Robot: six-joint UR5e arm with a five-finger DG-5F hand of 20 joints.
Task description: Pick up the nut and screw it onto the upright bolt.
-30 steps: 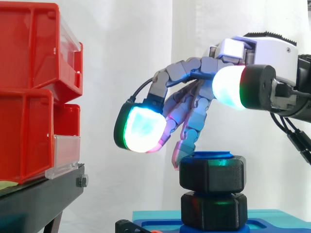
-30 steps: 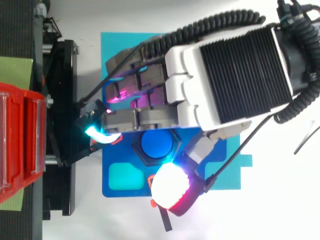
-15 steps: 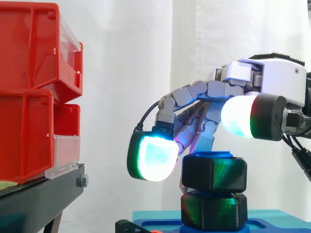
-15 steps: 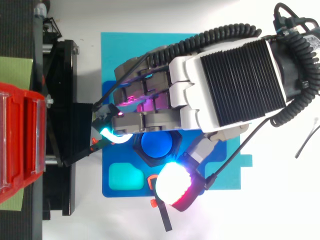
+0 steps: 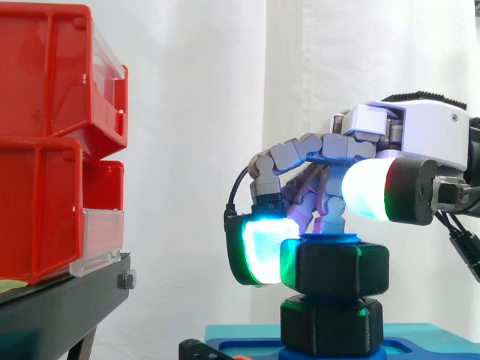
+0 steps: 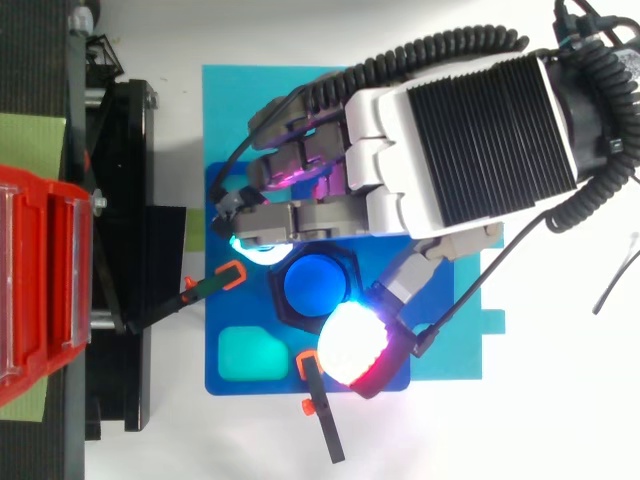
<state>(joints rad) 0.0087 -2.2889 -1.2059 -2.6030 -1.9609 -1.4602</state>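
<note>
Side view, hand state: the hand is closed over the nut, with its fingers curled down from the right. One glowing pad lies against the nut's left flank. The thumb pad stands over the near-right corner, and we cannot confirm that it touches.

Position of work: the black hex nut sits high on the thread of the upright blue bolt, with the bolt's top just proud of the nut's upper face. Only a thin dark seam shows between the nut and the lower hex piece, so the two are close together. We cannot judge how far the nut is run down.

Handling: the nut looks like rigid moulded or printed plastic, bulky and probably light. Its faces throw back the pads' glow, so we expect them to be smooth and somewhat slippery. The best hold, in our view, is on opposite flats, with pads square to the faces and not on the corners. It should not crush. The risk is cross-threading if it is pushed sideways while turning.

Containers: the bolt stands in a blue fixture tray on a cyan mat laid on the white counter. Top view shows a rounded pocket near-left of the bolt, and we see nothing in it. At left, stacked red bins with clear front lips rest on the black stand. Their contents are hidden from us.
</note>
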